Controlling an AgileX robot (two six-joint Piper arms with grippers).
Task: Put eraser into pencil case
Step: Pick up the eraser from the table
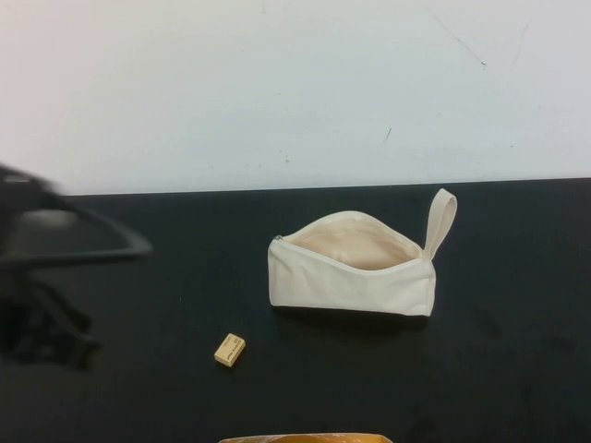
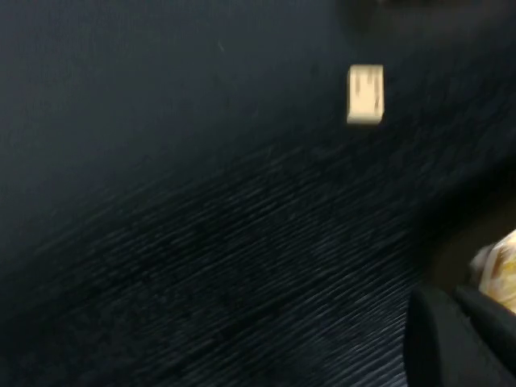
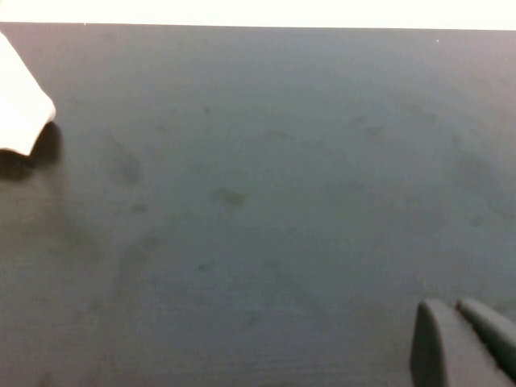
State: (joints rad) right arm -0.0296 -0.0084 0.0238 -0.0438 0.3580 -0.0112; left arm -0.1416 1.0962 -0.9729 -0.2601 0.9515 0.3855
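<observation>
The eraser (image 1: pixel 230 350), a tiny tan block with dark print, lies on the black table in front of and to the left of the pencil case. It also shows in the left wrist view (image 2: pixel 365 95). The cream pencil case (image 1: pixel 351 273) stands unzipped with its beige lining showing and its loop strap at the right end. One corner of it shows in the right wrist view (image 3: pixel 20 113). My left gripper (image 2: pixel 451 294) is motion-blurred at the far left of the high view (image 1: pixel 65 240). Its fingers are together and empty, well away from the eraser. My right gripper (image 3: pixel 455 305) is shut and empty over bare table, out of the high view.
A yellow-orange object (image 1: pixel 305 437) pokes in at the table's front edge, in front of the eraser, and shows beside my left gripper in the left wrist view (image 2: pixel 500 270). A white wall stands behind the table's back edge (image 1: pixel 295 187).
</observation>
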